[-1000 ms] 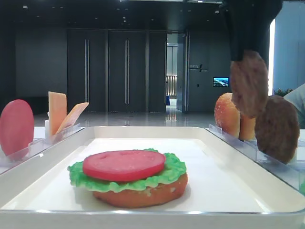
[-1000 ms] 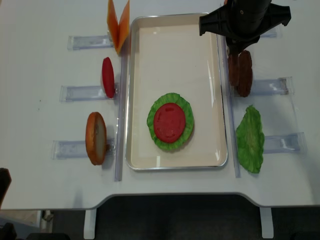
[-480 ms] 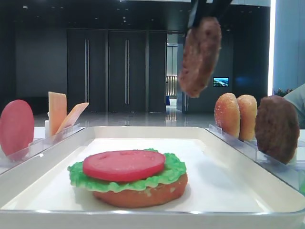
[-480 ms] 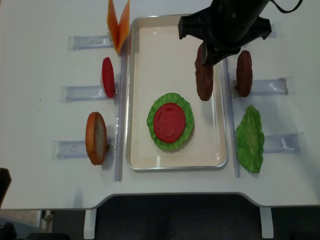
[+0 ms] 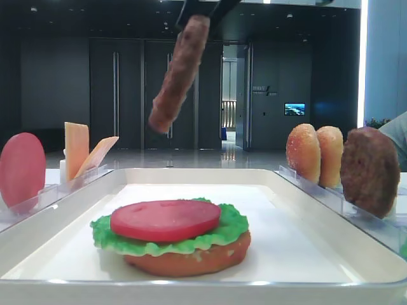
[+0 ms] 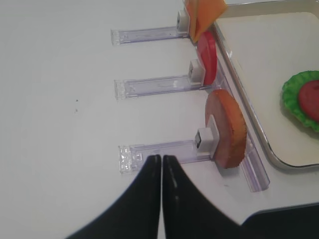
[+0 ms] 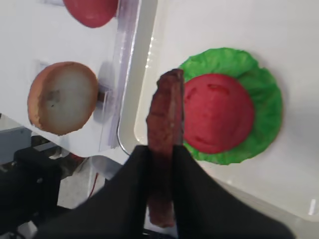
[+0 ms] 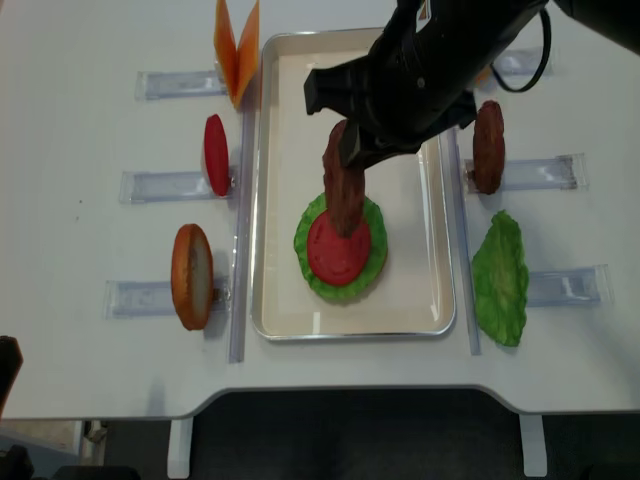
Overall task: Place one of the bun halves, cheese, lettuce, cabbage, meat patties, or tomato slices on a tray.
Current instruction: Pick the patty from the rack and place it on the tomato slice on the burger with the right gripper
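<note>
Already the white desk [image 8: 80, 80] is carrying a part-built stack: on the tray [image 8: 300, 80] a bun half [image 5: 191, 260] is lying flat with the lettuce [image 8: 372, 240] over it and a tomato slice [image 8: 338, 250] on top, so three layers are sitting in place and the meat is, by my reading, the layer in hand. Off the tray, the clear racks [image 8: 165, 185] are holding the spares: cheese [image 8: 238, 45], another tomato slice [image 8: 216, 153] and a bun half [image 8: 190, 277] on the left side, a second patty [image 8: 488, 145] and a loose green leaf [image 8: 500, 278] on the right. The right tool [image 7: 160, 149] is gripping a meat patty [image 8: 345, 190] by its upper edge, jaws closed on it, so the disc is hanging edge-down and tilted, in the air above the stack and not touching it. Lowering, levelling and releasing it are looking like what remains. The left tool [image 6: 161, 162] is hovering closed and empty beside the nearest rack.
</note>
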Robot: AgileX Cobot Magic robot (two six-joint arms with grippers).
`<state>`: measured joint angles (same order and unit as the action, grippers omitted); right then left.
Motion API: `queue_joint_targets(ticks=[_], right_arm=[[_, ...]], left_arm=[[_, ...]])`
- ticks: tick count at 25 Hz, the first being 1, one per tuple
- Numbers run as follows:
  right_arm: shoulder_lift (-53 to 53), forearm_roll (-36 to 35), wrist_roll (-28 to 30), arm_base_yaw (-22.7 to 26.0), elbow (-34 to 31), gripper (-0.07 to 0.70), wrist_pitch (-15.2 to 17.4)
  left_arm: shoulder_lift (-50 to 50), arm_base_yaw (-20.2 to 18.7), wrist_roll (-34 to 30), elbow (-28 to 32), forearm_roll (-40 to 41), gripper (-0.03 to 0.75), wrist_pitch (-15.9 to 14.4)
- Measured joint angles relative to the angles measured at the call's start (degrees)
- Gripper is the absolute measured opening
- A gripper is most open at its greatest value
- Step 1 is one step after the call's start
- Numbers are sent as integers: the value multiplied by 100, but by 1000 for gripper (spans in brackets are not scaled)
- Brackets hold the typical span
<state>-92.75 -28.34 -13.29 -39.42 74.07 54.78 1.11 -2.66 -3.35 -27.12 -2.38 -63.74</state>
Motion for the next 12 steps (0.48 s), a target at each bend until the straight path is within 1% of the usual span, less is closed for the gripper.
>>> queue_joint_targets(ticks=[5, 8, 12], right_arm=[[0, -1120, 1039, 0, -534, 111, -515], [0, -1855, 1822, 0, -832, 111, -821], [0, -2914, 2855, 157, -1201, 111, -927]], left_arm=[[0, 0, 0, 0, -1, 0, 0], [0, 0, 0, 0, -1, 0, 0], [0, 0, 0, 0, -1, 0, 0]])
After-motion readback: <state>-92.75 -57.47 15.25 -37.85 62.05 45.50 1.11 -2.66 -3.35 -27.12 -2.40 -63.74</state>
